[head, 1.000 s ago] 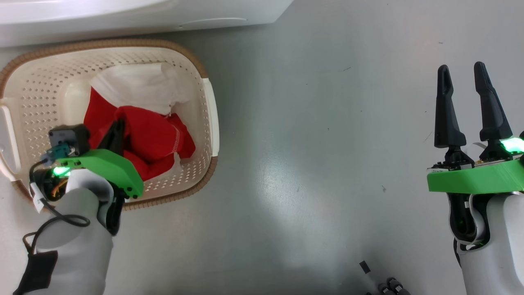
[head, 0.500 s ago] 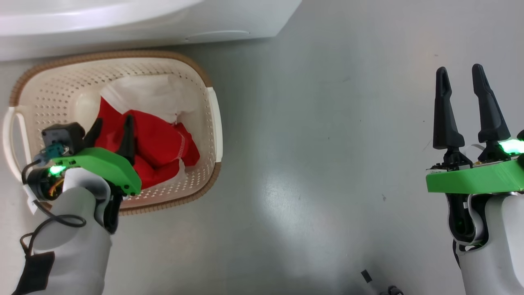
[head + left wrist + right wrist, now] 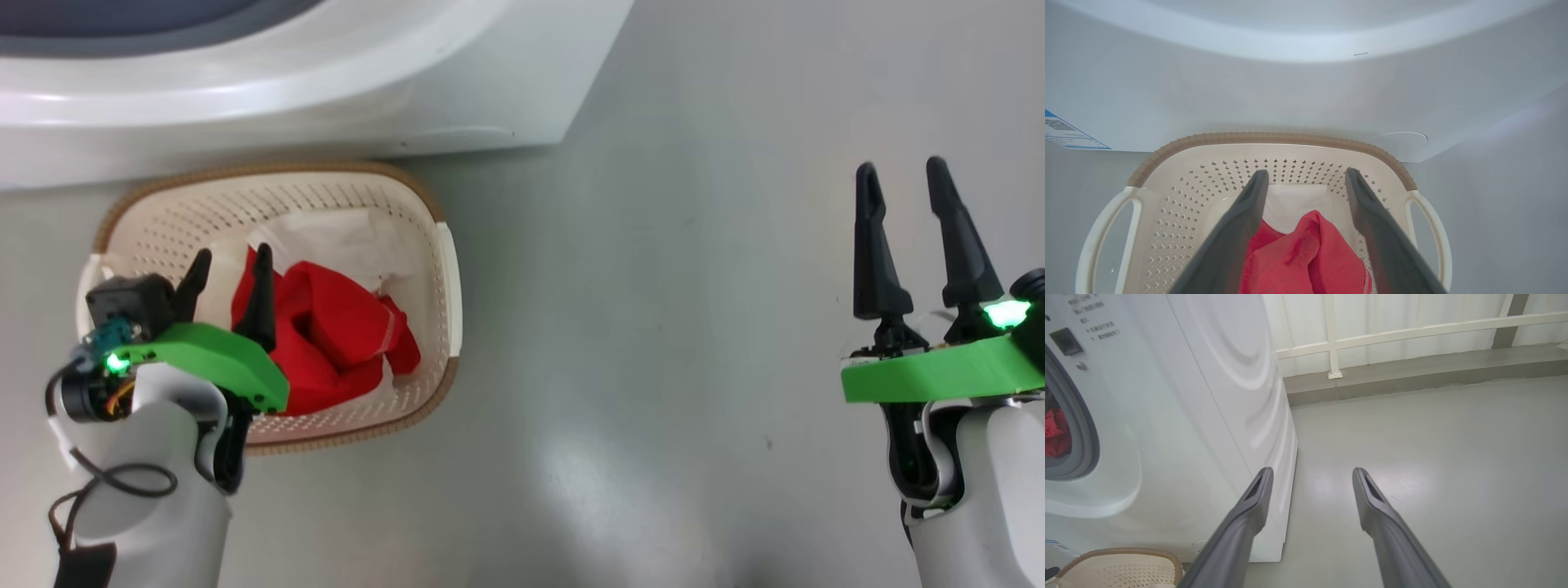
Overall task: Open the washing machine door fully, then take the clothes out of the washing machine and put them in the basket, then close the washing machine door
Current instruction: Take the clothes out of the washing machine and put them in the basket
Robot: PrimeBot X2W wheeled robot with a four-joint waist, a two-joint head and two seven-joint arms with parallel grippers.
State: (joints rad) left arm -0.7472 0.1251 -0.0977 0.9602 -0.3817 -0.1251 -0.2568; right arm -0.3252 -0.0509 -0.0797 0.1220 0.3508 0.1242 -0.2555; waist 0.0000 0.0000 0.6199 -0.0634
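Head view: the left gripper (image 3: pixel 232 255) is held spread and empty over the clothes (image 3: pixel 343 335), which are heaped in the basket (image 3: pixel 269 170) beside the washer (image 3: pixel 326 90); the right gripper (image 3: pixel 900 167) is spread over the floor (image 3: pixel 653 327). Left wrist view: the fingers (image 3: pixel 1237 228) are parted above them. Right wrist view: red cloth (image 3: pixel 1055 433) is seen inside the washer.

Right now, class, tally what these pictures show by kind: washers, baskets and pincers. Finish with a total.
Washer: 1
Basket: 1
Pincers: 2, left pincer and right pincer
Total: 4
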